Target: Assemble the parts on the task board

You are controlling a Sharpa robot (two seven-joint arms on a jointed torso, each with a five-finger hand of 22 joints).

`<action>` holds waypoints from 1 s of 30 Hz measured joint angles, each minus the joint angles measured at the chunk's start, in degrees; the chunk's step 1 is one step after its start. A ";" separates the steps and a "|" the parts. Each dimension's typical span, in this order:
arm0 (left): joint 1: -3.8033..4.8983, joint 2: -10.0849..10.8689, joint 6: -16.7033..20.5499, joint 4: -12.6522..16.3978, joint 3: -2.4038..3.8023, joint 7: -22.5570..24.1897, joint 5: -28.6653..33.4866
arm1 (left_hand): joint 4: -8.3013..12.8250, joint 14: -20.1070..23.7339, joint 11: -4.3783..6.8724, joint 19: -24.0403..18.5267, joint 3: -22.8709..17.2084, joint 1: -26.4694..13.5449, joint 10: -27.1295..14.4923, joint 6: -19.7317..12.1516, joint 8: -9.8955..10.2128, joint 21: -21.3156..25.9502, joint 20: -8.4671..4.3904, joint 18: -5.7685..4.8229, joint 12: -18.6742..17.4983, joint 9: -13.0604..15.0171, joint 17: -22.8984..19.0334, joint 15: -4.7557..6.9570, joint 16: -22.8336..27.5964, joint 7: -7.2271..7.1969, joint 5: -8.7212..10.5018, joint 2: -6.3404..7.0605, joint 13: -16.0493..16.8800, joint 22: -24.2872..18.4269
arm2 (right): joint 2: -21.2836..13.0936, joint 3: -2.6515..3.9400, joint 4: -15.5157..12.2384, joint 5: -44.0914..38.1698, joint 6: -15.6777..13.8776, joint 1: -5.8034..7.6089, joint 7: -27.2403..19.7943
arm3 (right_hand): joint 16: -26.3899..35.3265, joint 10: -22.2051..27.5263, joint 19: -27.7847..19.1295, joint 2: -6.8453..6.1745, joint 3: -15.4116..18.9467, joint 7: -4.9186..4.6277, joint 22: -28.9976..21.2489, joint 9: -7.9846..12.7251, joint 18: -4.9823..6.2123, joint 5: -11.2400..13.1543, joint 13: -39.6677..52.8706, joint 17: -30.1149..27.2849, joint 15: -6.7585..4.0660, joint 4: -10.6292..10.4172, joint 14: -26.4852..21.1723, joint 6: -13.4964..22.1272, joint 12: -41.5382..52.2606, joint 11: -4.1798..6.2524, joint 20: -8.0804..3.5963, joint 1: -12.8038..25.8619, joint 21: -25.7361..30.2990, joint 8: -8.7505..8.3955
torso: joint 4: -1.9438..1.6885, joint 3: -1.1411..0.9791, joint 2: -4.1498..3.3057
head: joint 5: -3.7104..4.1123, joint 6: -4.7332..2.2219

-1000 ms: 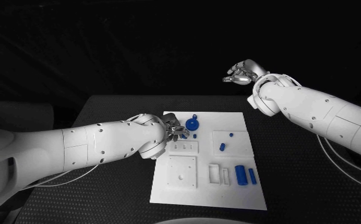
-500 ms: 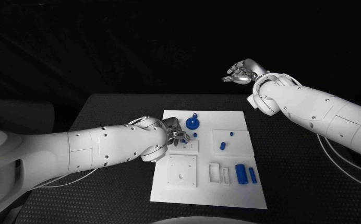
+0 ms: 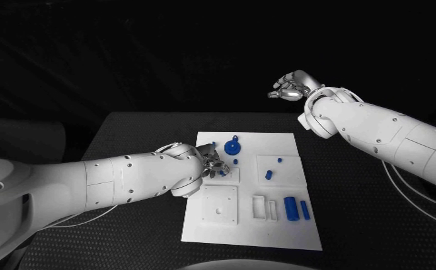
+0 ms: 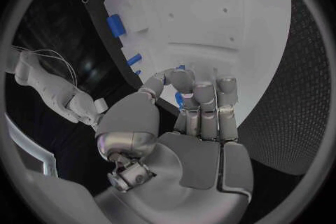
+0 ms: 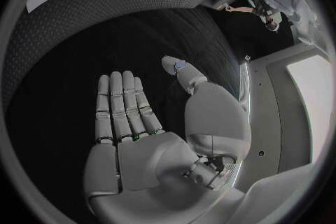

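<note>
The white task board (image 3: 281, 232) lies in the middle of the table. My left hand (image 3: 213, 168) is low over the board's left part, fingers curled. In the left wrist view the thumb and fingers (image 4: 203, 101) pinch a small blue part (image 4: 179, 102), mostly hidden between them. Just beyond the hand a round blue part (image 3: 232, 148) sits on the board. Small blue pieces (image 3: 269, 175) lie mid-board, and two blue cylinders (image 3: 291, 208) lie near the right edge. My right hand (image 3: 291, 87) hangs high beyond the table's far right, its fingers side by side, thumb apart, holding nothing.
White blocks (image 3: 220, 206) and narrow white slots (image 3: 259, 206) stand on the board's near half. Black table surface (image 3: 136, 138) surrounds the board on all sides. My left forearm (image 3: 109, 179) lies across the table's left side.
My left hand has slid a little along the board's left part toward the near side, still pinching the small blue part. The right hand has stayed where it was.
</note>
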State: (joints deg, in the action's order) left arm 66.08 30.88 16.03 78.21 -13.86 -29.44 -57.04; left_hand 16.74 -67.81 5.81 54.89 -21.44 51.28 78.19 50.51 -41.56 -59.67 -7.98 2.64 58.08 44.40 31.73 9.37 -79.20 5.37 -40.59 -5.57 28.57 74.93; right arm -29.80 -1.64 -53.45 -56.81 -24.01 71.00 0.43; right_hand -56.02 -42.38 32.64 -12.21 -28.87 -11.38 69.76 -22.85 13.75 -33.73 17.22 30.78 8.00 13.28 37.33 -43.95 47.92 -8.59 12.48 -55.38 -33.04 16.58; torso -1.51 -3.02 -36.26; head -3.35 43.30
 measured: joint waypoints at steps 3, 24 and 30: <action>-0.21 -0.03 -0.02 -0.04 0.00 0.00 -0.05 | 0.00 0.01 -0.01 0.00 0.00 0.07 0.00 0.00 0.00 0.00 0.00 0.00 0.00 0.00 0.00 0.01 0.00 0.00 0.00 0.07 0.00 0.00 | -0.03 0.00 -0.15 0.00 0.02 -0.03 0.00 | 0.00 0.00 0.00 0.00 0.00 0.00 0.00 0.00 0.00 0.00 0.00 0.00 0.00 0.00 0.00 0.00 0.00 0.00 0.00 0.00 0.00 0.00 | 0.00 0.00 -0.02 | 0.00 0.08; -0.75 -0.80 0.00 -1.91 0.01 0.06 -0.86 | 0.00 -0.05 0.00 0.00 0.00 0.07 -0.20 0.15 0.21 0.00 0.00 0.00 -0.20 -0.01 0.05 -0.05 0.00 0.13 0.23 0.07 0.04 -0.02 | -0.03 -0.01 -0.72 0.01 0.16 -0.08 -0.03 | 0.00 -0.01 0.00 0.00 0.00 0.00 -0.01 0.06 0.00 0.00 -0.45 -0.32 -0.01 0.00 0.01 0.00 0.00 -0.01 -0.01 0.00 0.00 0.21 | 0.03 0.00 -0.04 | 0.01 0.14; -0.81 -0.94 -0.04 -2.43 0.01 0.08 -1.11 | 0.00 -0.07 -0.01 0.00 0.00 0.07 -0.21 0.15 0.05 0.00 0.00 0.00 -0.23 -0.07 0.05 -0.06 0.00 0.13 -0.02 0.07 0.03 -0.02 | -0.03 -0.01 -0.78 0.01 0.21 -0.09 -0.03 | 0.00 -0.01 0.01 0.00 0.00 0.00 -0.01 0.10 -0.01 0.00 -0.59 -0.44 -0.02 0.00 0.02 0.00 0.00 -0.01 -0.01 0.00 0.00 0.21 | 0.03 -0.01 -0.06 | 0.04 0.14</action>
State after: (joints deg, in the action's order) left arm 65.27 29.94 15.99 75.78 -13.85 -29.36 -58.15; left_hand 16.74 -67.87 5.80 54.89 -21.44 51.35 77.99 50.65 -41.51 -59.67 -7.98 2.64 57.85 44.33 31.78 9.32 -79.20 5.49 -40.61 -5.50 28.60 74.91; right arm -29.83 -1.65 -54.23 -56.80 -23.80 70.91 0.40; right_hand -56.03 -42.39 32.64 -12.21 -28.87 -11.38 69.74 -22.76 13.74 -33.73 16.63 30.35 7.98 13.28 37.35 -43.95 47.92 -8.59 12.47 -55.38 -33.04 16.79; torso -1.48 -3.03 -36.32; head -3.31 43.44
